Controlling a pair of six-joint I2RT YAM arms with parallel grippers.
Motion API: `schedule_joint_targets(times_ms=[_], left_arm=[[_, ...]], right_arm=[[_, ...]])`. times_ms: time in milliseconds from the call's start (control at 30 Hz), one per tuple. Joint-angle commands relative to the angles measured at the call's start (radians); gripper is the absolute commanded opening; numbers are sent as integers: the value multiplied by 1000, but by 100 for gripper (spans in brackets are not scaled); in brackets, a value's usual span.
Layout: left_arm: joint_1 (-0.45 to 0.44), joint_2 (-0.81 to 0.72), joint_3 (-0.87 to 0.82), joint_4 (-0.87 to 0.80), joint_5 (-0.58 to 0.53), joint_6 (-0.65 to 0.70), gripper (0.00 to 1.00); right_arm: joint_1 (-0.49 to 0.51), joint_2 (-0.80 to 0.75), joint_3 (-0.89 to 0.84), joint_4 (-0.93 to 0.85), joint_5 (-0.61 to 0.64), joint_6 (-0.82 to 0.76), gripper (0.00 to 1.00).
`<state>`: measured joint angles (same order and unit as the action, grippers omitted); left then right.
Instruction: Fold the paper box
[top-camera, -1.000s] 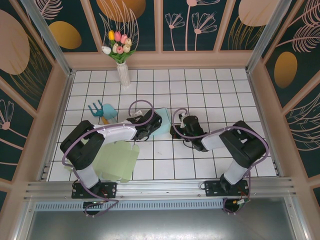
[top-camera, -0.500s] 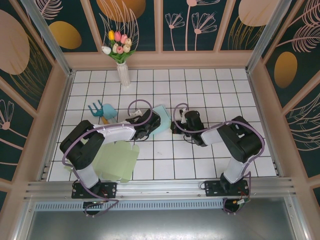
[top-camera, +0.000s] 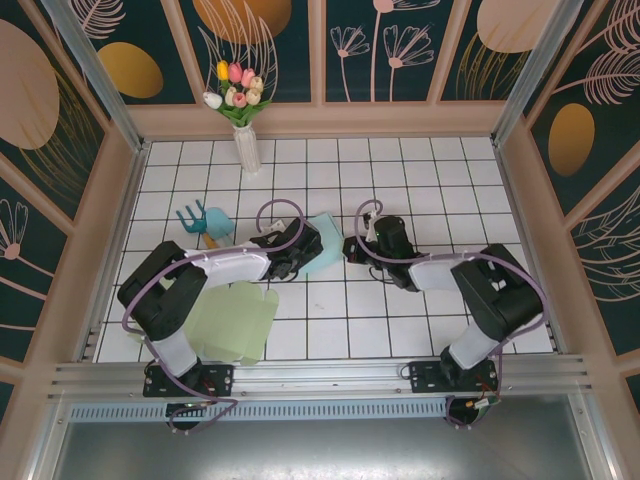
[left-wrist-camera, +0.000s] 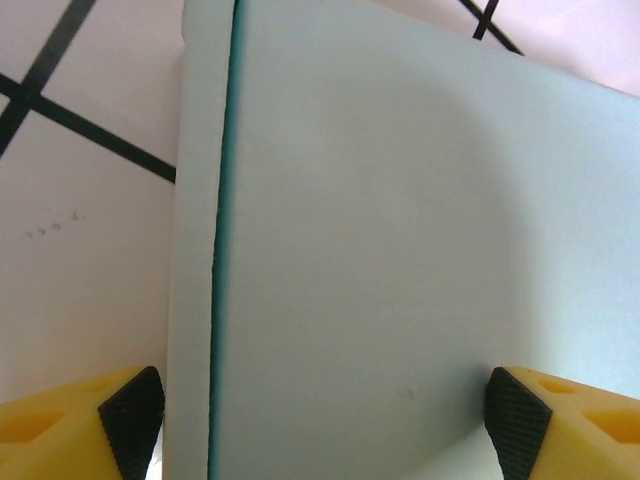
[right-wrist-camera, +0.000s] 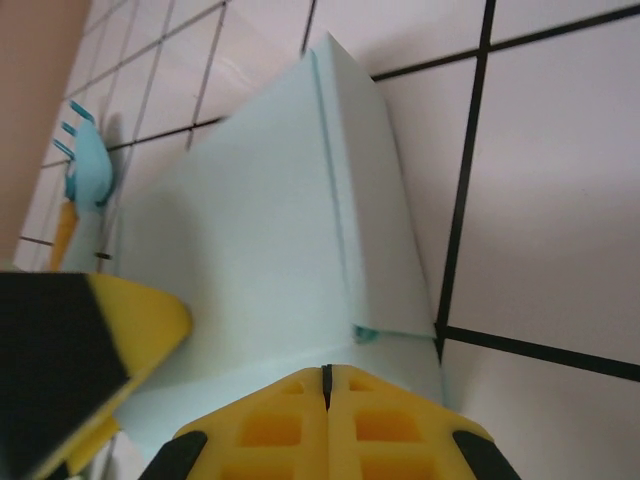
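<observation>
Two claws at one pale blue paper box (top-camera: 328, 238), near the middle of the white-tiled bench (top-camera: 440, 180). Farthest left, near the front edge, a flat light green sheet (top-camera: 235, 322), partly hidden by the left arm. Behind it, a small teal plastic toy (top-camera: 205, 221). Further back, by the rear wall, a white vase of tulips (top-camera: 245, 150). Next, the left claw (top-camera: 303, 245) at the box's left side: jaws spread wide, black pads (left-wrist-camera: 130, 418) flanking the box's pale panel, touching or not impossible to tell. Then the box itself, lying on the tiles, a folded strip along one edge. Rightmost, the right claw (top-camera: 352, 248): fingers nearly closed, tips right at the box's right edge.
</observation>
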<state>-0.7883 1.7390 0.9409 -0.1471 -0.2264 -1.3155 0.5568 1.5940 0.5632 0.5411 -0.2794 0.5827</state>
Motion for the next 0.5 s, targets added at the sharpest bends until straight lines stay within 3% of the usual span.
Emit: schedule_joint_targets(times_ms=[0, 300, 467], left_arm=[[-18, -10, -31, -149, 73, 44, 86], [-18, -90, 5, -180, 0, 71, 93], [-18, -154, -8, -138, -106, 242, 95]], right_arm=[[-4, -74, -35, -51, 10, 47, 2], [-4, -162, -114, -50, 39, 98, 2], [-4, -203, -152, -89, 87, 158, 2]])
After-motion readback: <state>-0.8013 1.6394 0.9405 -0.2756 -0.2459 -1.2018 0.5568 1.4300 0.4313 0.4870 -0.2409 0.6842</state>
